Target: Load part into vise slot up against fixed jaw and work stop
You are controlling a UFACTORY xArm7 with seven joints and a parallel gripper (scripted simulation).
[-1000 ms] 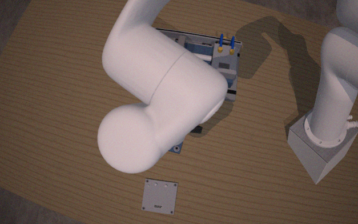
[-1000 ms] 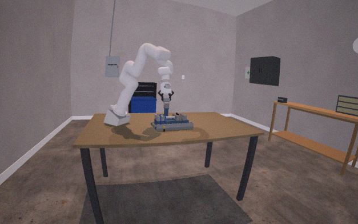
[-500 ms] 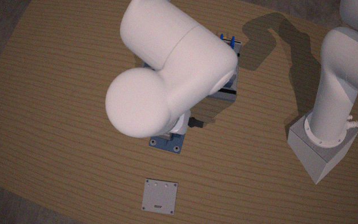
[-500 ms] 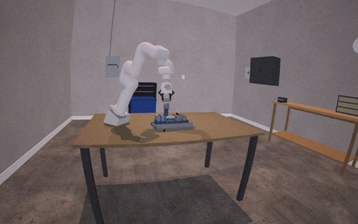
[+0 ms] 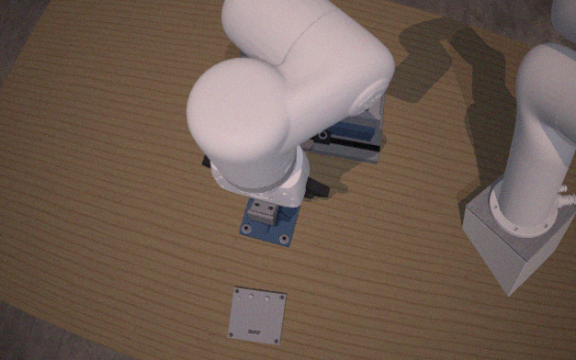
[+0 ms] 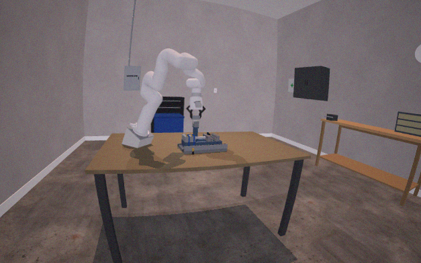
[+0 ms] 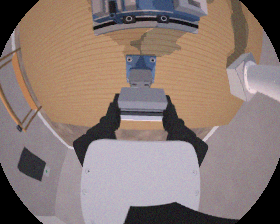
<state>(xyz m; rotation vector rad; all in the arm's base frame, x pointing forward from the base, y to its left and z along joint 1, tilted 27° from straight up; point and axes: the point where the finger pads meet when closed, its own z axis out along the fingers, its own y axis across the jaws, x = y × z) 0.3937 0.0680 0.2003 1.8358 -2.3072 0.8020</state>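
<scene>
My gripper [image 7: 142, 101] is shut on the part [image 7: 143, 99], a grey block held between the black fingers. It also shows in the side view [image 6: 195, 115], well above the table. In the top view the fingers stick out on both sides of the white wrist [image 5: 262, 184]. The blue base plate of the V-block [image 5: 268, 231] lies right under the gripper, and I see it past the part in the wrist view [image 7: 140, 63]. The grey infeed plate [image 5: 256, 316] is bare. The vise [image 5: 349, 138] is half hidden by the arm.
The robot's base [image 5: 516, 239] stands at the table's right in the top view. A blue bin [image 6: 168, 122] and a side shelf [image 6: 376, 151] stand off the table.
</scene>
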